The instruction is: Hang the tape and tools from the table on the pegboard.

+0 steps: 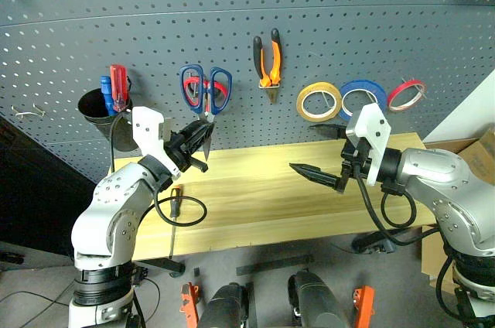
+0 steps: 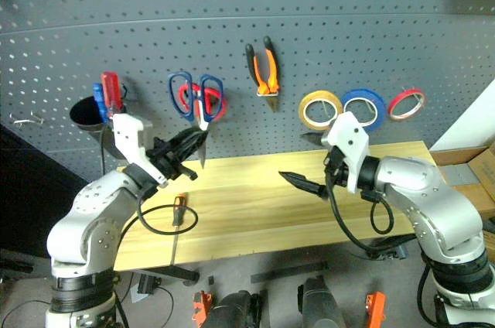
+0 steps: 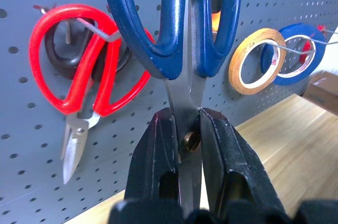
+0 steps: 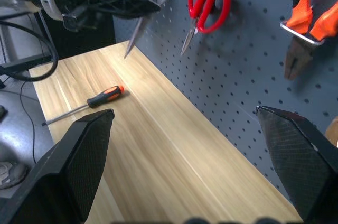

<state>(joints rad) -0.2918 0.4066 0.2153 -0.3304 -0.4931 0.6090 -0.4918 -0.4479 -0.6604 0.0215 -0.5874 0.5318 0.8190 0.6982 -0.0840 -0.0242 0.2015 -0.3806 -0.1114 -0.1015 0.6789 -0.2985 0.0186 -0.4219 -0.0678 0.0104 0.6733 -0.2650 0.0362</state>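
The left gripper [image 1: 195, 142] is clamped tight on the blades of the blue-handled scissors [image 3: 174, 23], its fingers [image 3: 158, 166] pinching at the pivot screw, with the handle loops raised against the pegboard [image 1: 309, 3] just beside the red-handled scissors [image 3: 84, 65] that hang on a wire hook; the blade tips point down toward the tabletop [image 1: 263, 204]. The right gripper [image 1: 319, 154] stands spread as wide as it goes, holding nothing and hovering above the tabletop. Below the left gripper, the orange-and-black screwdriver [image 4: 87, 102] lies on the tabletop. Up on the pegboard between the two grippers hang the orange-handled pliers [image 1: 267, 61], and above the right gripper hang the yellowish tape [image 1: 319, 101], the blue tape ring [image 1: 363, 98] and the red tape ring [image 1: 406, 93].
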